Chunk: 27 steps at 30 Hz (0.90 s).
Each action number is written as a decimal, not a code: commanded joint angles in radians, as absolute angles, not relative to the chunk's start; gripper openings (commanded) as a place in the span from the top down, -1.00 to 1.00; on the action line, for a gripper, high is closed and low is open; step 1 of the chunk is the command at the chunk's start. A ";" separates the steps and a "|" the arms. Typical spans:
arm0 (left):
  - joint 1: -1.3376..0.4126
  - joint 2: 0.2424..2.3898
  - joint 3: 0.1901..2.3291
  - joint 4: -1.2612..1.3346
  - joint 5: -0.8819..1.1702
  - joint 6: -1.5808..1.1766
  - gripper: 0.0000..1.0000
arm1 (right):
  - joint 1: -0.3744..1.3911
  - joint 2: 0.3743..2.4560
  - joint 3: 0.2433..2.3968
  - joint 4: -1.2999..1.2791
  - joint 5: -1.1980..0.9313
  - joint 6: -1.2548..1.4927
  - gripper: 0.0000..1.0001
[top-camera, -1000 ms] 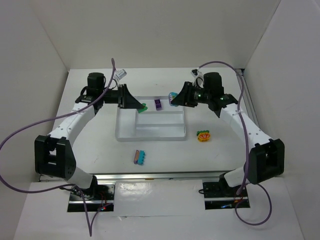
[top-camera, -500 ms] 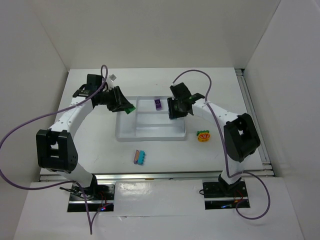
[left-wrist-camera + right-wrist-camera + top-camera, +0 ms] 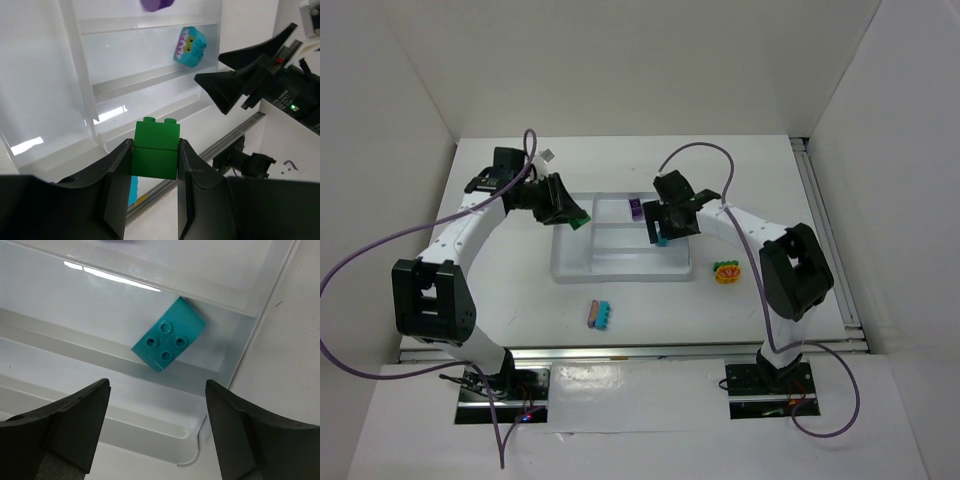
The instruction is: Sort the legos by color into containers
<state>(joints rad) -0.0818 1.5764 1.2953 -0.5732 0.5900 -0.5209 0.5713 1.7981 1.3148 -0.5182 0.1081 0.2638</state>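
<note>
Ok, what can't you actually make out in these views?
purple brick: left wrist view, cut off by the top edge.
orange stack: top view only, too small to count its bricks.
front stack: top view, too small to name its darker colour.
cyan brick: right wrist view, unclear whether it lies flat or tilted.

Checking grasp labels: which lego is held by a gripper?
The green lego, clamped in the left gripper; the cyan lego sits unheld in the tray.
</note>
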 commanded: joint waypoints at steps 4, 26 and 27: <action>-0.086 1.601 1.364 -0.542 0.872 -0.428 1.00 | 0.584 1.655 1.385 -0.523 0.068 0.272 -0.49; -0.181 1.628 1.267 -0.100 1.361 -0.595 1.00 | 0.445 1.526 1.186 0.153 -0.969 0.619 -0.54; -0.181 1.628 1.267 -0.100 1.361 -0.595 1.00 | 0.445 1.535 1.186 0.173 -0.992 0.633 -0.54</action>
<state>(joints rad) -0.1677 1.6535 1.2694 -0.1761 1.2957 -0.5808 0.4408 1.5253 1.1641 0.0059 -0.8757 0.5640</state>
